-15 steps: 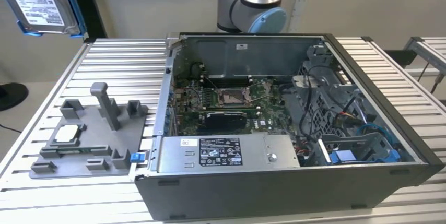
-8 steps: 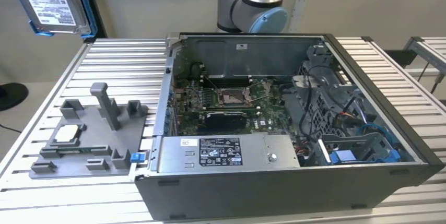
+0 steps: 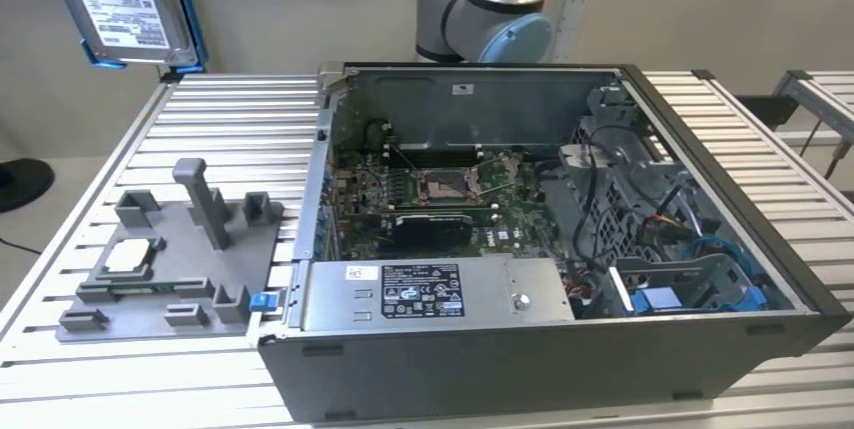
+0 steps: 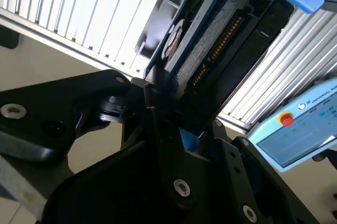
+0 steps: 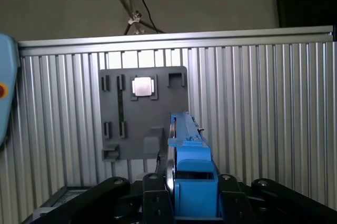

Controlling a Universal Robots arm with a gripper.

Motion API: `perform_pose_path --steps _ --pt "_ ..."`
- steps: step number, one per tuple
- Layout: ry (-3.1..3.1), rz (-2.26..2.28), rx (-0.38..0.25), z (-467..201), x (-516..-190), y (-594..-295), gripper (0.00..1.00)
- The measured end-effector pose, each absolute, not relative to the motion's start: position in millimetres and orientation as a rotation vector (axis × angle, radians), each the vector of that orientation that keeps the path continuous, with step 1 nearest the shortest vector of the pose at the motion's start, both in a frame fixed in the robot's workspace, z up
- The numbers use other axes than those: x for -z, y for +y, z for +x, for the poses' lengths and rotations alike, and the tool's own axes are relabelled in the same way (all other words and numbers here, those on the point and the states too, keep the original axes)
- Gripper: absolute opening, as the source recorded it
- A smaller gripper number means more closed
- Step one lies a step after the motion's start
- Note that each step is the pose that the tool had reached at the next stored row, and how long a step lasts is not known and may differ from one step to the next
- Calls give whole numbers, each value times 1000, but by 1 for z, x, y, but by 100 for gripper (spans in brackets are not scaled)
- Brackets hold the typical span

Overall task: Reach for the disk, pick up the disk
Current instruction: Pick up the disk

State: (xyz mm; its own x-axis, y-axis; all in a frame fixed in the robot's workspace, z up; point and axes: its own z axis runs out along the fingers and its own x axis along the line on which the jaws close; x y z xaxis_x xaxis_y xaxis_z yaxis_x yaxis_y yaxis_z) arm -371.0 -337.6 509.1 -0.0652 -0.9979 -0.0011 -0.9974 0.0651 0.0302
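The disk (image 3: 127, 4), a silver-grey hard drive with a white label and blue side rails, hangs high in the air at the exterior view's far left, above the back corner of the slatted table. It is clear of every surface. In the first wrist view the disk (image 5: 187, 161) shows edge-on, with its blue rail standing between my black fingers (image 5: 154, 197). My gripper (image 5: 192, 195) is shut on it. In the second wrist view the disk (image 4: 210, 29) sticks out from the gripper (image 4: 174, 113), with its connector edge facing the camera.
A grey fixture plate (image 3: 160, 259) with upright pegs lies on the slatted table (image 3: 214, 109) and carries a small white-topped chip (image 3: 127, 254). An open computer case (image 3: 534, 249) fills the table's middle. The arm's base (image 3: 481, 9) stands behind the case. A teach pendant (image 4: 300, 129) lies off to one side.
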Motion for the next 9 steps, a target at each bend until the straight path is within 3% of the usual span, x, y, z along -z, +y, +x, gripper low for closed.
perform_pose_path --steps 9 --pt "-2278 2134 36 -341 -509 -338 0"
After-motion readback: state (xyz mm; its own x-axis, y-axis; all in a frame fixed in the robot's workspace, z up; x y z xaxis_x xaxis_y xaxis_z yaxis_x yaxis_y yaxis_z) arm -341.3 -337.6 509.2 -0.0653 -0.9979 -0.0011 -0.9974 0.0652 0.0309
